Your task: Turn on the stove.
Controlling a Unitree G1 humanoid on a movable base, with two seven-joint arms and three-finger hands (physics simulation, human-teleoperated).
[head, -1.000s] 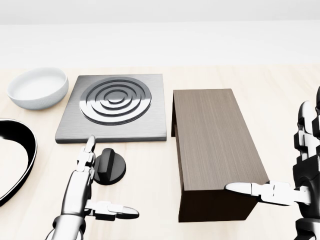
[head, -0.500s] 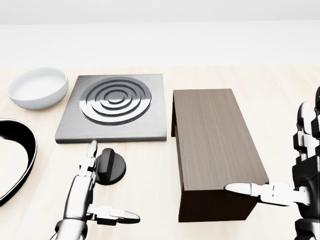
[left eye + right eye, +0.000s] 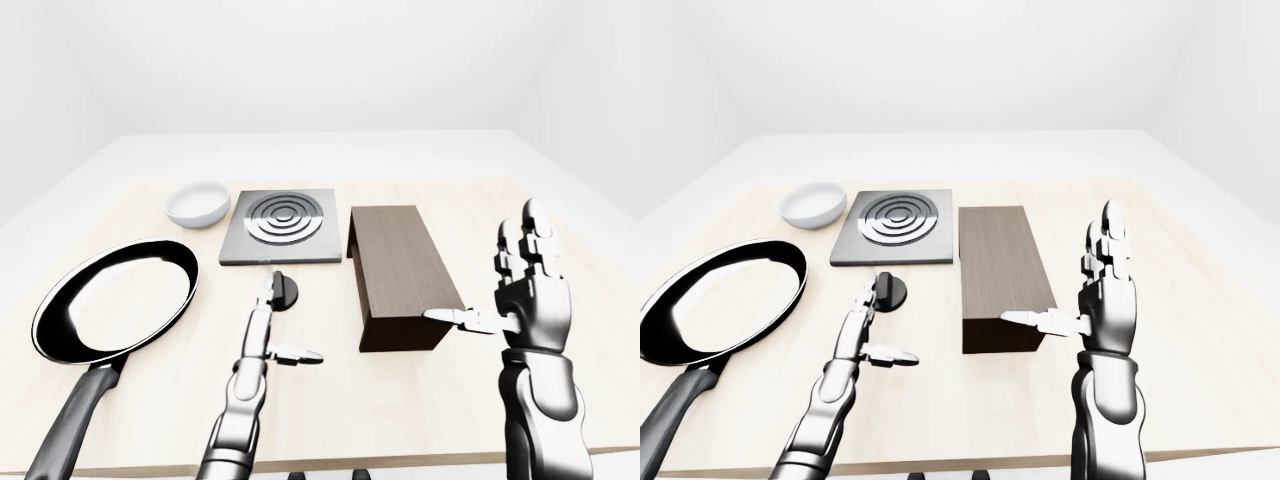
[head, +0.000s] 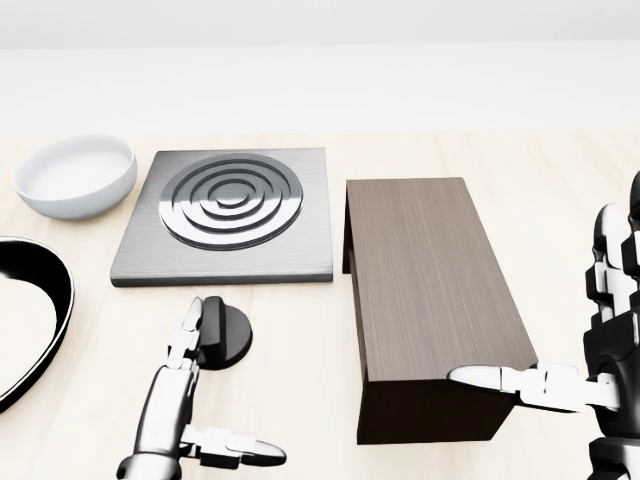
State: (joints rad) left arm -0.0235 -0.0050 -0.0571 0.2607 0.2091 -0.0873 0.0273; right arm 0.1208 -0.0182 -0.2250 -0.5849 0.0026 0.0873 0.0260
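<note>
The stove is a square grey plate [image 4: 225,215] with concentric burner rings, at the upper left of the head view. Its black round knob [image 4: 228,337] lies on the table just below the plate, with its ridge upright in the view. My left hand [image 4: 232,385] is open. Its straight fingers [image 4: 187,340] lie along the knob's left edge and the thumb points right, below the knob. I cannot tell whether the fingers touch the knob. My right hand [image 4: 540,320] is open and upright at the right edge, its thumb over the lower right corner of a wooden box.
The dark wooden box [image 4: 430,280] lies right of the stove and knob. A white bowl [image 4: 75,175] sits left of the plate. A black frying pan [image 3: 115,300] lies at the left, its handle toward the table's near edge.
My left hand has drawn back toward the bottom of the view. Its fingertips slid from near the plate's lower edge down to the knob's left side. The right hand is still.
</note>
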